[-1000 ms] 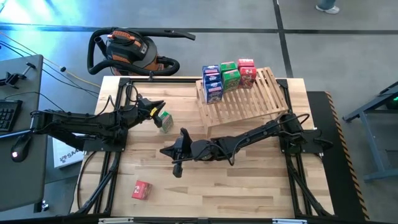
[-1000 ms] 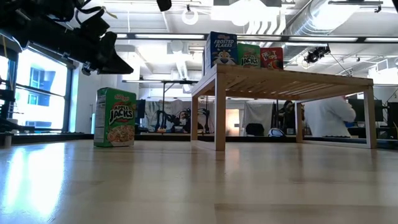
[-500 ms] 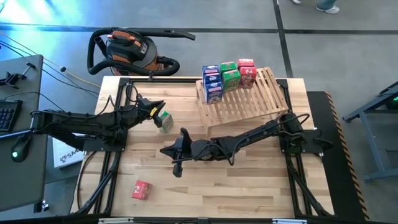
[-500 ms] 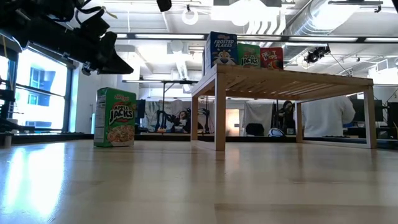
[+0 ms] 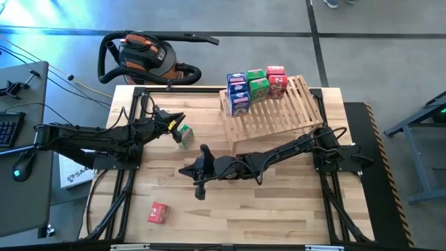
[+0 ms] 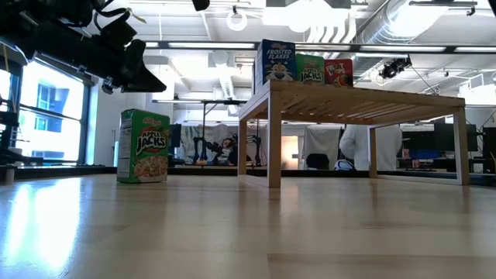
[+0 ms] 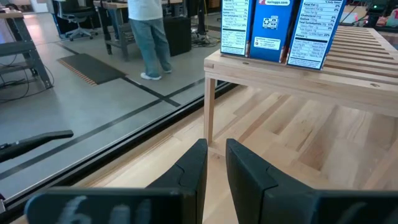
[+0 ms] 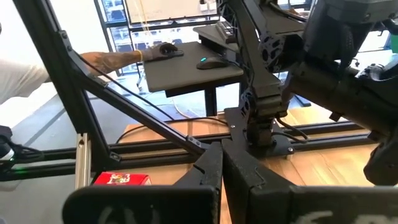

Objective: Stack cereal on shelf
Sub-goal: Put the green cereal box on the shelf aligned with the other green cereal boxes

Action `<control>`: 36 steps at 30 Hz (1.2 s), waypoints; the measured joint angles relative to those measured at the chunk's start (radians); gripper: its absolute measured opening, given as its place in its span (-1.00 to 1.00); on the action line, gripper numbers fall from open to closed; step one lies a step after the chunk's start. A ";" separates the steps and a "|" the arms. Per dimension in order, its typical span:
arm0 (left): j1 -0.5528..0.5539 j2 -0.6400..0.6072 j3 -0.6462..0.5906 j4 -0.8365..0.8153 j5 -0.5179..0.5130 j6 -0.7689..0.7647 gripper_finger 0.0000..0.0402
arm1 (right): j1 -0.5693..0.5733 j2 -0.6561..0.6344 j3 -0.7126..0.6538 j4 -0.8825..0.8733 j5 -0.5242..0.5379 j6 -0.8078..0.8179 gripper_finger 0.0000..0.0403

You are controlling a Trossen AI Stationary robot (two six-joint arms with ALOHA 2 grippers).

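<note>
The wooden slatted shelf point(image 5: 279, 115) stands at the table's far right on legs, and several cereal boxes stand on its far left end: blue point(image 5: 237, 94), green point(image 5: 257, 84), red point(image 5: 277, 79). One green box point(image 5: 184, 134) stands upright on the tabletop, left of the shelf. A red box point(image 5: 159, 213) lies near the table's near left corner. My left gripper point(image 5: 178, 123) hovers above and just left of the green box, its fingers point(image 7: 193, 171) a narrow gap apart with nothing between them. My right gripper point(image 5: 185, 169) hangs shut over the table's middle, pointing left.
A vacuum cleaner point(image 5: 143, 56) sits on the floor beyond the far edge. Black frame rails point(image 5: 125, 174) run along both table sides. A desk with a mouse point(image 8: 214, 62) and a person's hand stands left of the table. Bare wood lies under the shelf point(image 6: 356, 97).
</note>
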 joint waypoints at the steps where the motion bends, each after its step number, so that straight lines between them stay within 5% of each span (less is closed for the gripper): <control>1: 0.000 0.000 0.000 0.000 0.000 0.000 -0.76 | 0.000 0.000 0.000 0.000 -0.004 -0.001 -1.00; 31: 0.000 0.000 0.000 0.000 0.000 0.000 -0.76 | -0.018 -0.002 -0.001 0.049 0.023 0.018 -1.00; 36: 0.000 0.000 0.000 0.000 0.000 0.000 -0.76 | -0.040 -0.002 -0.001 0.041 -0.046 0.001 -1.00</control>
